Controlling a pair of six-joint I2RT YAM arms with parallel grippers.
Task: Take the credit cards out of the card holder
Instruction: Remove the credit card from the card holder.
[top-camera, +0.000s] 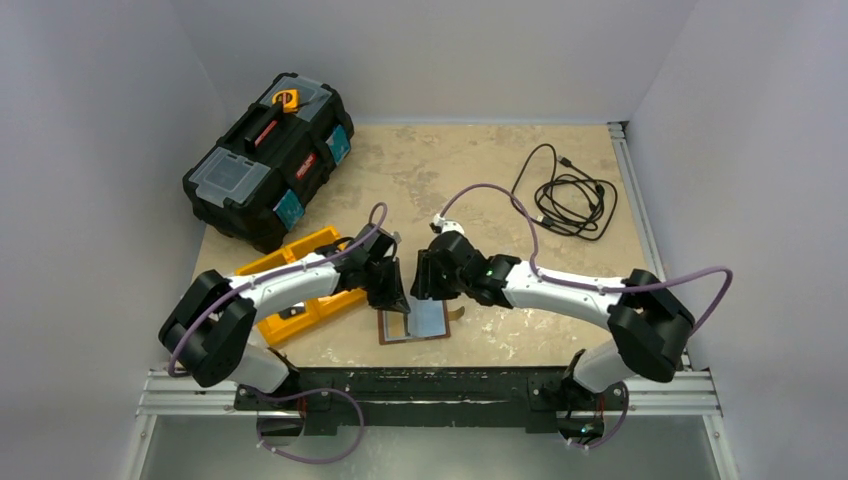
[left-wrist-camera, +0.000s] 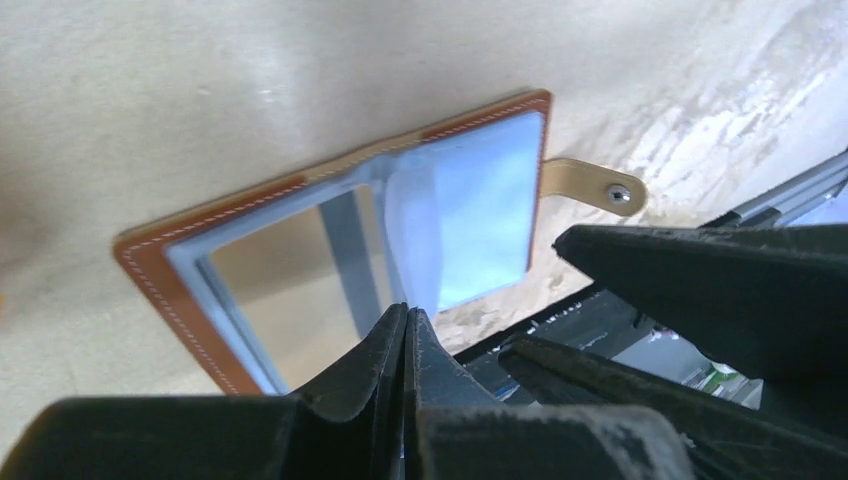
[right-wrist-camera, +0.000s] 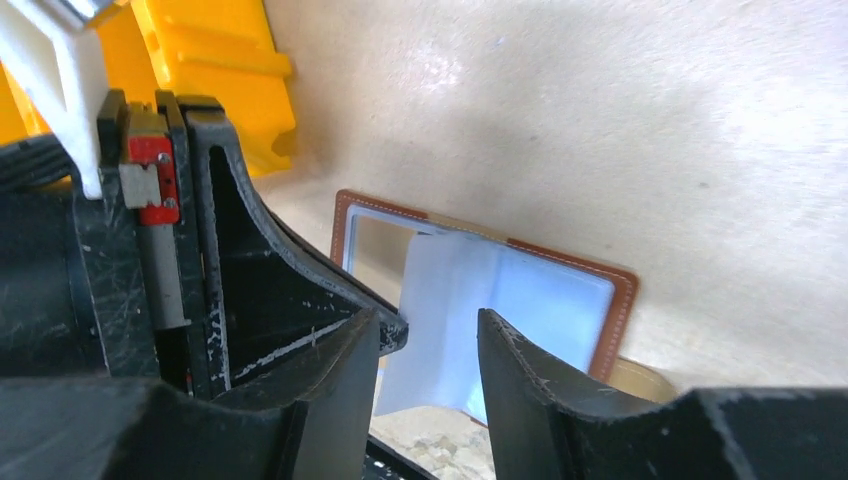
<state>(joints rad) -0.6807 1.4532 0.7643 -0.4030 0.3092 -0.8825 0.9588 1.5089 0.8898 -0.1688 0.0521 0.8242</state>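
Pinches, seemingly, edge of pale card (left-wrist-camera: 415, 235) in clamped left gripper (left-wrist-camera: 405, 320) above card holder (top-camera: 425, 320); straddles it with parted right gripper (right-wrist-camera: 430, 327). Seen from wrists only; hidden overhead.

Look to the far left of the beige marbled surface (top-camera: 450, 170): you see a black toolbox (top-camera: 268, 160) with clear-lidded compartments and a small orange item (top-camera: 286, 98) on its lid. Near it, closer to you, lies a yellow tray (top-camera: 283, 255). At the far right, a black cable (top-camera: 570, 200) lies loosely coiled.
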